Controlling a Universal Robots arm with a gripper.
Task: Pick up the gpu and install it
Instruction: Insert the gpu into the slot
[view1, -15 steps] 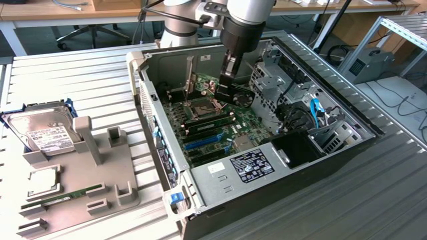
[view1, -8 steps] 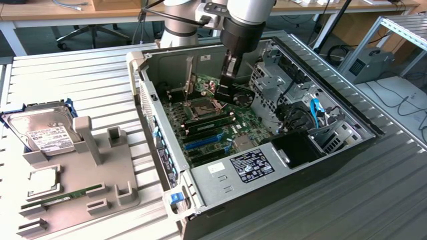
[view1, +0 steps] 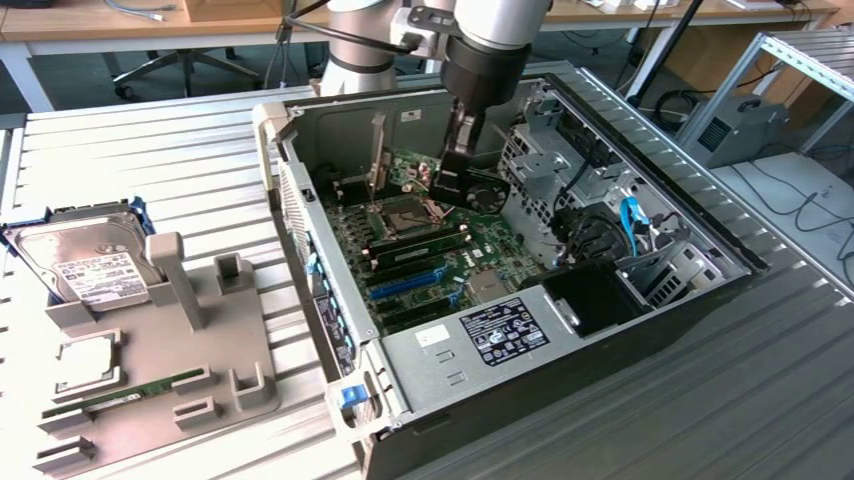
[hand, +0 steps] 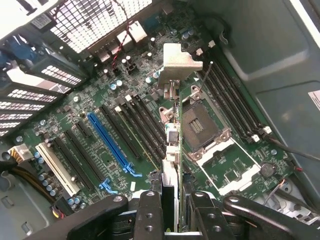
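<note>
Carry-to-slot step, by the look of it: gripper (hand: 174, 216) deep inside open computer case (view1: 534, 385), jaws clamped on gpu (hand: 171, 165). Card held edge-on, reaching out beyond jaws over motherboard (hand: 85, 150), apparently clear of it. Pale bracket (hand: 178, 62) at card's end farthest from jaws. Blue slot (hand: 107, 142) off to one side of jaws, apart from card edge. Install not yet done. Seating likely calls for card edge squared over its slot, bracket toward case's rear openings, then straight press.
</note>
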